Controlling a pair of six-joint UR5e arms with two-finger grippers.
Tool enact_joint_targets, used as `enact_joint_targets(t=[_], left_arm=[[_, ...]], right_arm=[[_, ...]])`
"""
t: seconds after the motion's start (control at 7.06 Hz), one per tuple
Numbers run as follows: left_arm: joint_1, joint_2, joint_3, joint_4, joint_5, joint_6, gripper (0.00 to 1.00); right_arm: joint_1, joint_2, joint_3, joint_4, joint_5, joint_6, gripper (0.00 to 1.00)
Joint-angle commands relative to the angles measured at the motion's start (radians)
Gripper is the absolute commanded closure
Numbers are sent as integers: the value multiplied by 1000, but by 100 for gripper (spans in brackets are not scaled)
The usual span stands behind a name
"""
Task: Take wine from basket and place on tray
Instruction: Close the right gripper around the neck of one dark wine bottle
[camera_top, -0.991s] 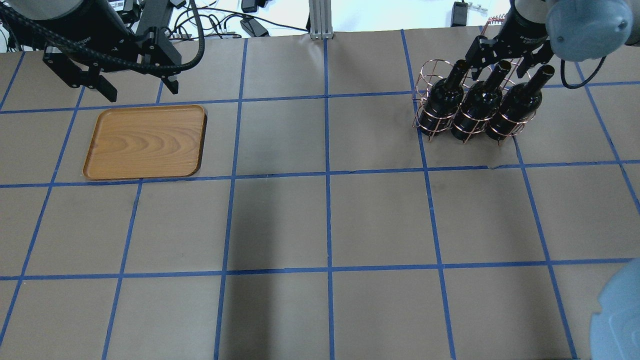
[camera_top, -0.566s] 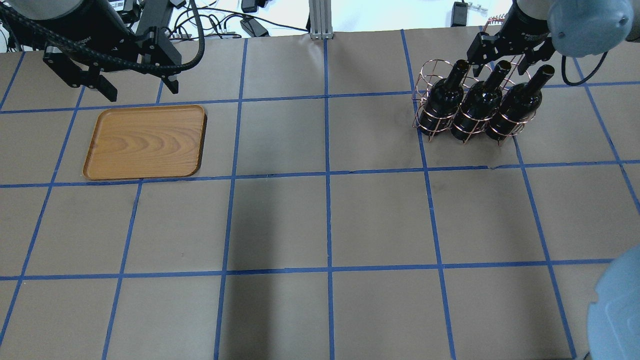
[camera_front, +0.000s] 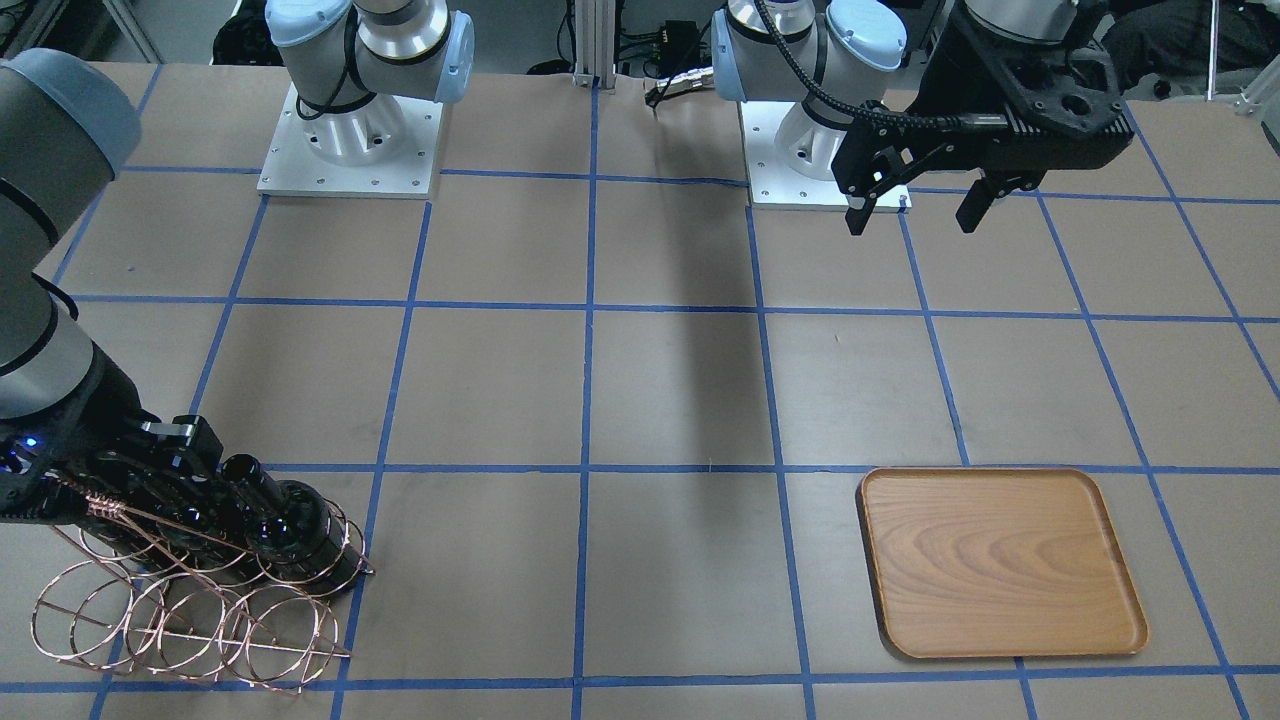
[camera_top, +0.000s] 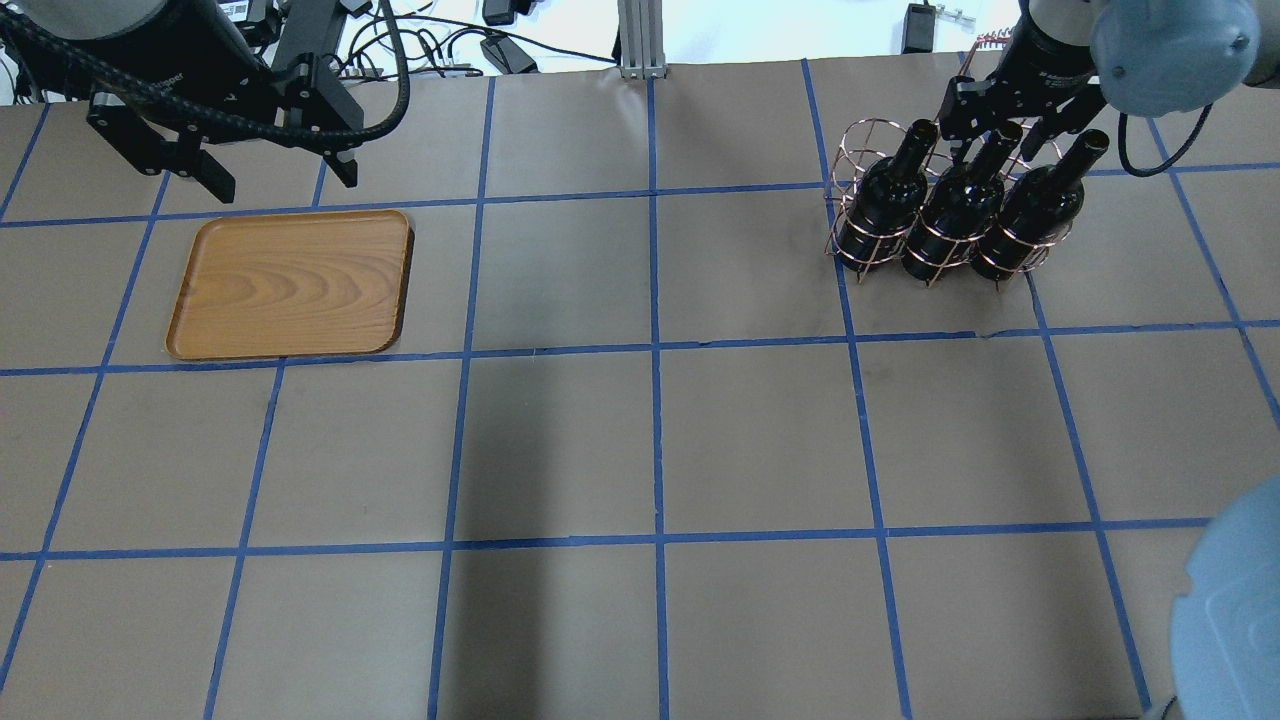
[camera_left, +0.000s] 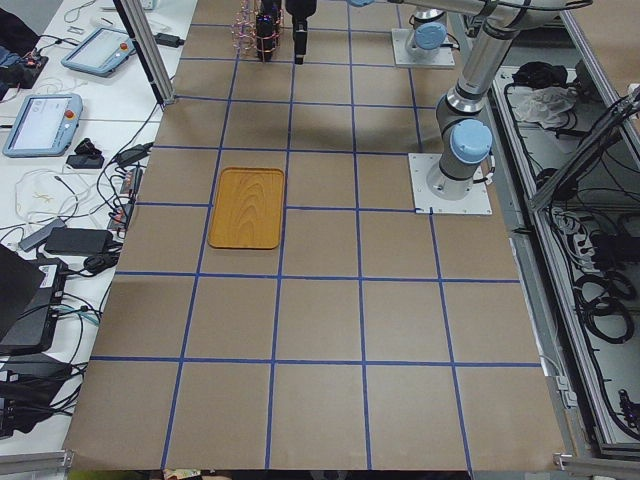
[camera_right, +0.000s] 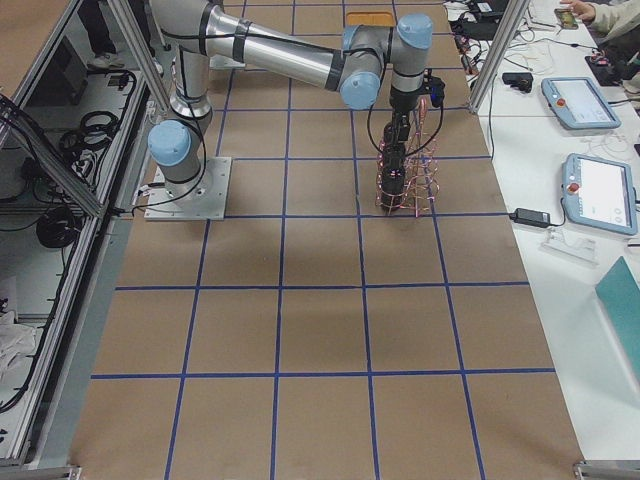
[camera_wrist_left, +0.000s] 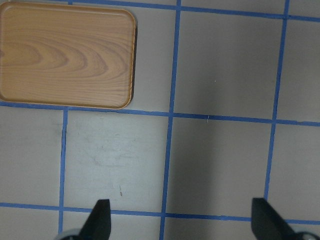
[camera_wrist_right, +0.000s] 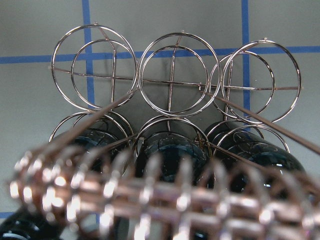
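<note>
1. The right gripper (camera_top: 997, 128) hangs over the basket (camera_top: 860, 140) at the far right of the table (camera_top: 640, 440). Its fingers are apart on either side of the middle wine (camera_top: 955, 215) neck and clamp nothing. All three bottles stand in the ring row nearer the robot, with their necks close together. A finger that comes down off-line could knock a neighbouring bottle (camera_top: 1035, 210).
2. The glass is glossy and the neck is narrow. A shallow or skewed pinch could let the bottle slip during the lift.
3. The rings fit snugly round the bottle. A lift that is not straight up could drag the light wire basket along or tip it.
4. The twisted handle (camera_wrist_right: 150, 195) sits right under the wrist camera. It could snag the fingers.
5. The tray (camera_top: 290, 285) lies well apart, on the left side. The left gripper (camera_top: 280, 178) waits near it with its fingers spread and empty. A long carry or a hand-over gives more chances for a drop.
</note>
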Motion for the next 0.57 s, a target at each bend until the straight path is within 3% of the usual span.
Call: enact_joint_targets(t=[0.0,0.14,0.42], left_arm=[[0,0,0,1,1,0,0],[0,0,0,1,0,0,0],[0,1,0,1,1,0,0]], right_arm=[[-1,2,0,1,1,-2,38],[-1,2,2,4,1,-2,43],[-8,2,2,20,1,-19,64]])
